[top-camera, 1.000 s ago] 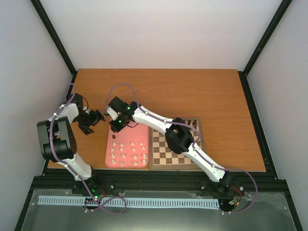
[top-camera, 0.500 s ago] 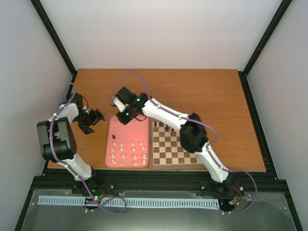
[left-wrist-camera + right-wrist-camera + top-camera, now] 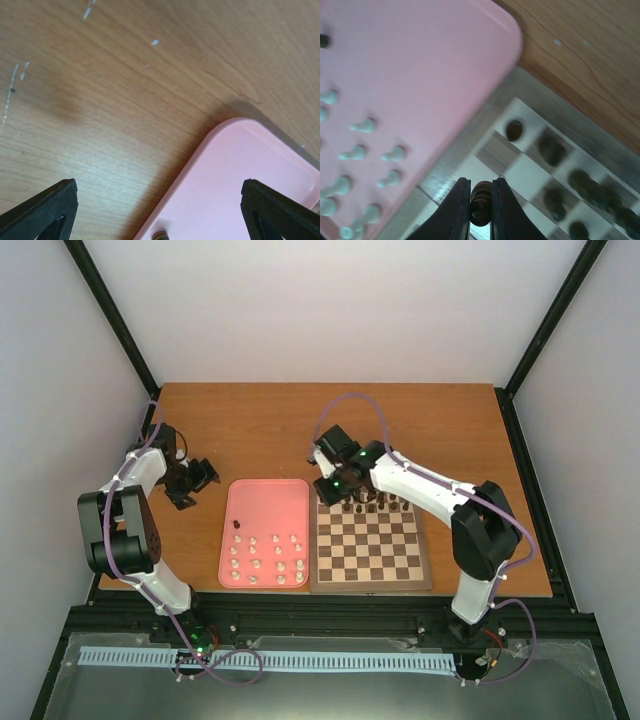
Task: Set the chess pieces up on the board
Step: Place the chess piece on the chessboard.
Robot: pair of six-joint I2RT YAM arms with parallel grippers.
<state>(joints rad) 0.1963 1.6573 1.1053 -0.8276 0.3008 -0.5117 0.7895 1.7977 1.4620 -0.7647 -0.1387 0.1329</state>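
A dark brown piece point(image 3: 481, 205) is clamped between the fingers of the right tool point(image 3: 480, 186), held by its body so that its foot hangs free to be set down upright; it hangs just above the board point(image 3: 372, 552), over the squares at the far-left corner, beside the edge that faces the pink tray point(image 3: 270, 502). That spot fits the job, to my judgement: the other dark pieces point(image 3: 368, 504) stand in the two far rows of the board, and this one looks bound for an open square at the end of them; which square exactly I cannot tell, as the wrist view is blurred.

The near rows of the board are bare; the cream pieces point(image 3: 262, 560) stand in loose rows on the near half of the tray, probably left there until the dark side is done; a lone dark piece point(image 3: 237, 525) stands apart from them near the tray's left rim.

The left tool point(image 3: 197, 480) hovers over the worktop point(image 3: 400, 430) off the far-left corner of the tray, its fingers spread wide and holding nothing; the left wrist view shows that corner of the tray and the top of a dark piece at its lower edge, so this arm seems parked close to its next pick yet out of the right arm's way.

No brand, label or writing can be read anywhere; the board's border looks plain.
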